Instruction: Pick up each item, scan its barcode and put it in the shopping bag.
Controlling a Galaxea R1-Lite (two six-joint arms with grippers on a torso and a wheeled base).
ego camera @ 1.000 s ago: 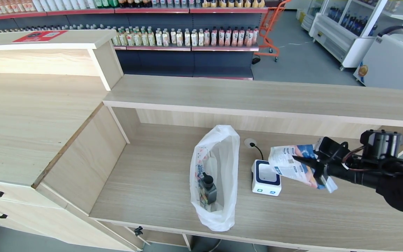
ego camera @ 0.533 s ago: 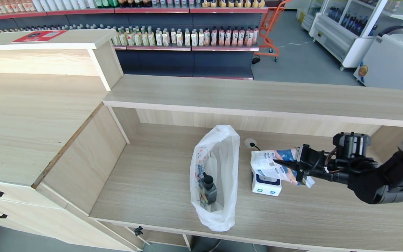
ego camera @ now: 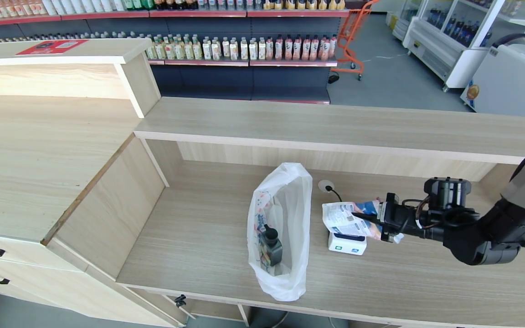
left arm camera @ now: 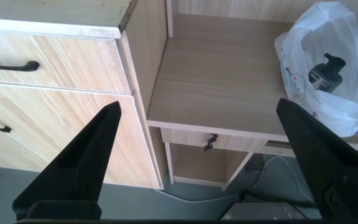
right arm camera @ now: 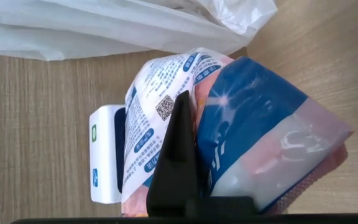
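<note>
One packet (ego camera: 341, 219), pinched in the right gripper (ego camera: 368, 217), had swung down and toward the bag (ego camera: 290, 196) over the last second, ending over the scanner (ego camera: 347, 245) just below the gripper. Scanning seemed underway; bagging was still to come.

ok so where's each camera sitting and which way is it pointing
Head view: on the robot's head, looking forward and down at the counter; the right arm shows at right, right gripper shut on the packet over the scanner.
Left wrist view: low beside the counter, facing drawers and the bag; the open left gripper frames it.
Right wrist view: close above packet and scanner; one finger shows.
Shared: all three show the bag.
</note>
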